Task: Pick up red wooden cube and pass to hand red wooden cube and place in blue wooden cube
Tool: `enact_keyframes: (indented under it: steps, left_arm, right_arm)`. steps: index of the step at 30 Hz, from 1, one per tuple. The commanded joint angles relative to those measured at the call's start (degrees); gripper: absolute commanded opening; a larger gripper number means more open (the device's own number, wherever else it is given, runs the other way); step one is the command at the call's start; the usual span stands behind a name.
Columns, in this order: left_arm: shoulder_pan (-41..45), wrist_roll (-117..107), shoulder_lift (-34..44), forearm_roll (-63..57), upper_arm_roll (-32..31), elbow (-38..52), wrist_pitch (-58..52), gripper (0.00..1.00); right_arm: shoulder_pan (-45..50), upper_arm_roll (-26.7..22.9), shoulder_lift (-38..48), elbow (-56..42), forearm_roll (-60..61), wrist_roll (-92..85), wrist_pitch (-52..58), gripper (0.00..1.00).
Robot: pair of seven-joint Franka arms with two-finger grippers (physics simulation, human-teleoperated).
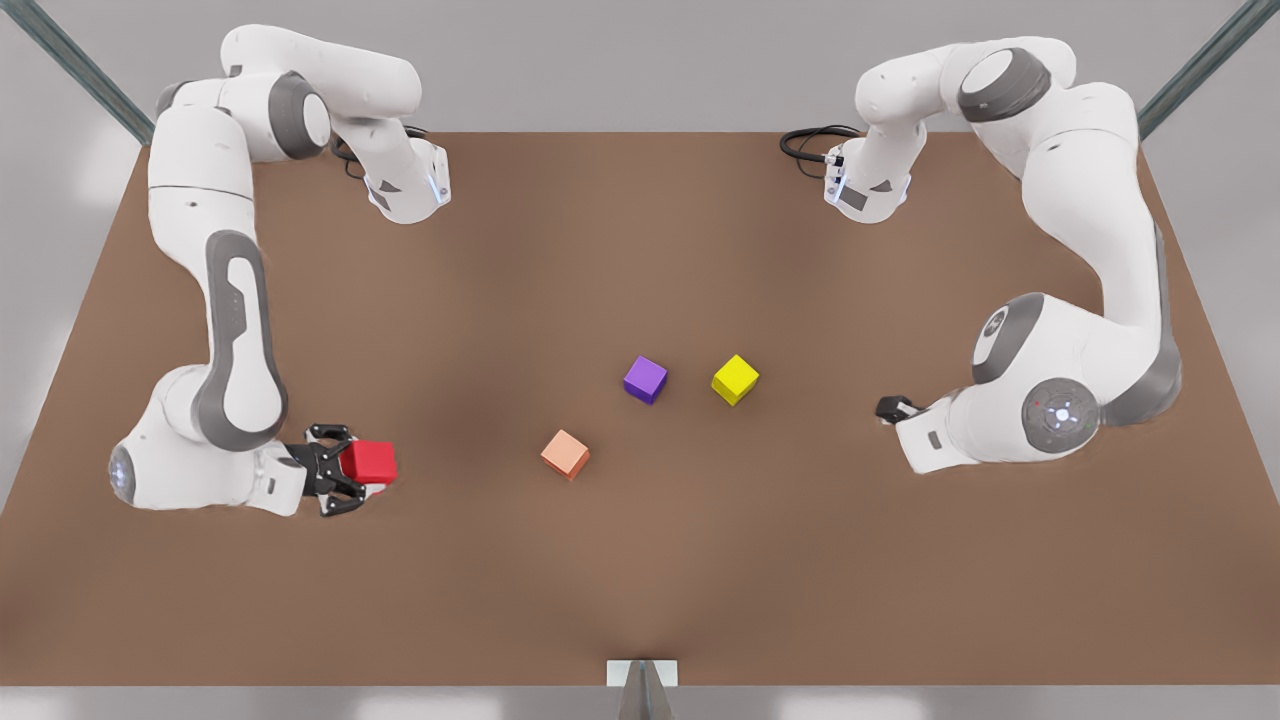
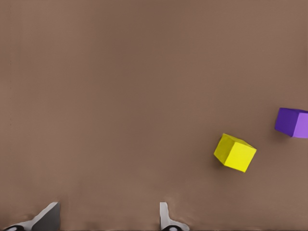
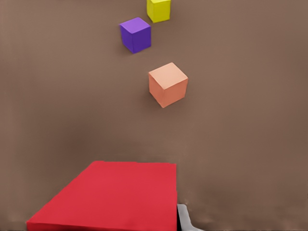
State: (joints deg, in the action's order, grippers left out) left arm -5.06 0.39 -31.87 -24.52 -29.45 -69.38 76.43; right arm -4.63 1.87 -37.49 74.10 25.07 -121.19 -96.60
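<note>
The red wooden cube (image 1: 369, 462) is high over the table at the front view's left. My right gripper (image 1: 345, 470) is shut on it, one finger on each side. In the right wrist view the red wooden cube (image 3: 113, 197) looms close, with one fingertip (image 3: 184, 219) against its side. My left gripper (image 1: 893, 408) waits high at the front view's right. In the left wrist view its fingers (image 2: 48, 219) stand open over bare table with nothing between them. The blue wooden cube is out of view.
A salmon-orange cube (image 1: 566, 454) lies near the table's middle, with a purple cube (image 1: 645, 379) and a yellow cube (image 1: 735, 379) behind it. The brown table (image 1: 640, 580) has open room along its near edge.
</note>
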Motion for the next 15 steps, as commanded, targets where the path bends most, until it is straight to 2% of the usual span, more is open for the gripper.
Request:
enact_keyframes:
  steps: [1,2,3,5,9,15]
  left_arm:
    - [22.8,-8.4,17.2,18.4,34.9,-16.1,3.4,1.0]
    - [22.2,-6.2,16.8,17.8,32.0,-13.2,-0.5,1.0]
    - [15.5,-6.0,16.8,17.7,24.9,-10.3,-1.0,1.0]
    - [14.7,-6.3,15.7,22.1,24.7,-9.6,-1.2,1.0]
    - [15.0,-6.2,13.8,22.2,24.7,-9.5,-0.8,1.0]
    - [14.7,-6.0,12.4,22.2,24.7,-9.5,1.2,1.0]
  right_arm:
    - [0.1,-2.8,3.5,0.2,-13.2,5.9,5.1,0.51]
    - [0.1,-4.0,5.8,1.6,-14.8,5.9,5.1,0.51]
    - [0.1,-5.6,8.4,4.7,-16.2,9.1,5.1,0.51]
    - [0.1,-7.2,11.7,9.7,-19.5,11.8,4.3,0.51]
    - [0.1,-10.9,15.9,20.3,-23.6,14.4,-5.4,0.51]
    - [-0.4,-13.2,14.3,22.1,-25.2,14.5,-15.0,0.51]
